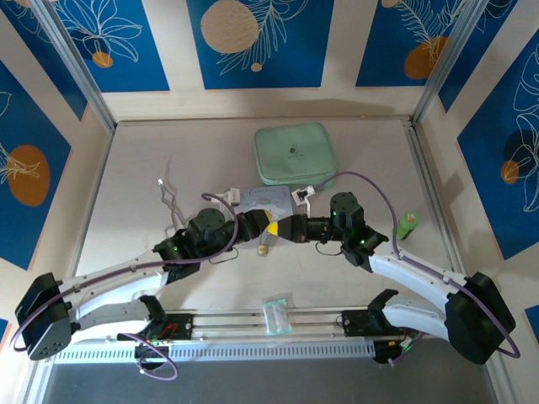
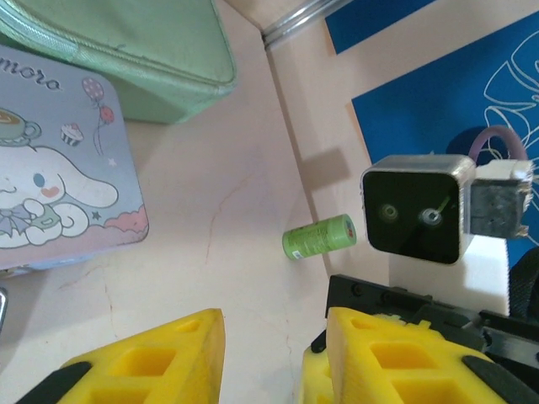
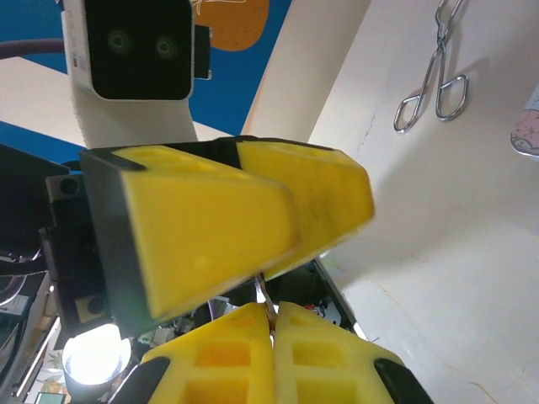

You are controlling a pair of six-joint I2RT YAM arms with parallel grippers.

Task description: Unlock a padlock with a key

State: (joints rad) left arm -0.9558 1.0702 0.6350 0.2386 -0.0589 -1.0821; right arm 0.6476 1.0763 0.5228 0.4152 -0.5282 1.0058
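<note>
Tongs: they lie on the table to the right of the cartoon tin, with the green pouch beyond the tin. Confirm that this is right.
One thing is wrong: the tongs lie on the table to the left of the cartoon tin, not to the right, as the top external view shows. The green pouch is indeed beyond the tin.

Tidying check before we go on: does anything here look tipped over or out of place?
A small green cylinder lies on its side near the right edge of the table, apart from everything else, as if toppled or rolled there. Nothing else stands out.
</note>
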